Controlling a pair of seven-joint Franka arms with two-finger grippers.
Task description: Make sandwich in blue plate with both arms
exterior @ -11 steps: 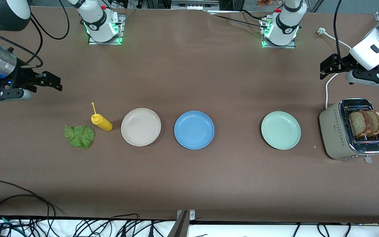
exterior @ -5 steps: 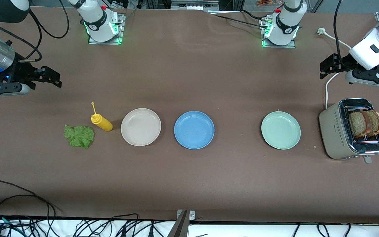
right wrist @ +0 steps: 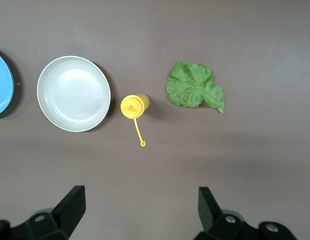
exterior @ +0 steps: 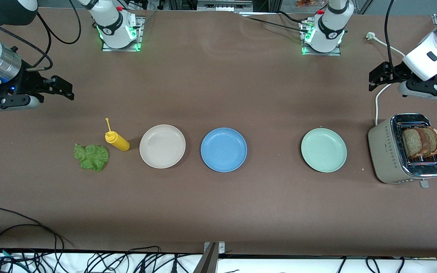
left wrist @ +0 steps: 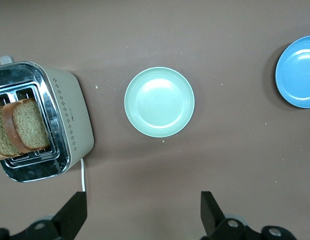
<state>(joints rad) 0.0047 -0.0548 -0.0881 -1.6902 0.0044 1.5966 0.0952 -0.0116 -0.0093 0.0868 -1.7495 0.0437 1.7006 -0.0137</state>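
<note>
The blue plate [exterior: 224,149] [left wrist: 297,72] lies bare at the middle of the table. Two brown bread slices [exterior: 421,142] [left wrist: 25,127] stand upright in a toaster [exterior: 387,151] at the left arm's end. A green lettuce leaf [exterior: 91,157] [right wrist: 195,91] lies flat at the right arm's end. My left gripper [exterior: 378,77] [left wrist: 143,202] hangs open and holds nothing, over bare table close to the toaster's white cable. My right gripper [exterior: 65,89] [right wrist: 140,197] is open too, also holding nothing, over bare table beside the leaf and the bottle.
A yellow squeeze bottle [exterior: 117,141] [right wrist: 134,106] stands between the leaf and a beige-white plate [exterior: 162,146] [right wrist: 73,93]. A mint-green plate [exterior: 323,149] [left wrist: 159,102] lies between the blue plate and the toaster. The white cable [exterior: 377,100] runs from the toaster toward the bases.
My right gripper has shifted slightly toward the bases' side of the table. The left arm and everything on the table have stayed still.
</note>
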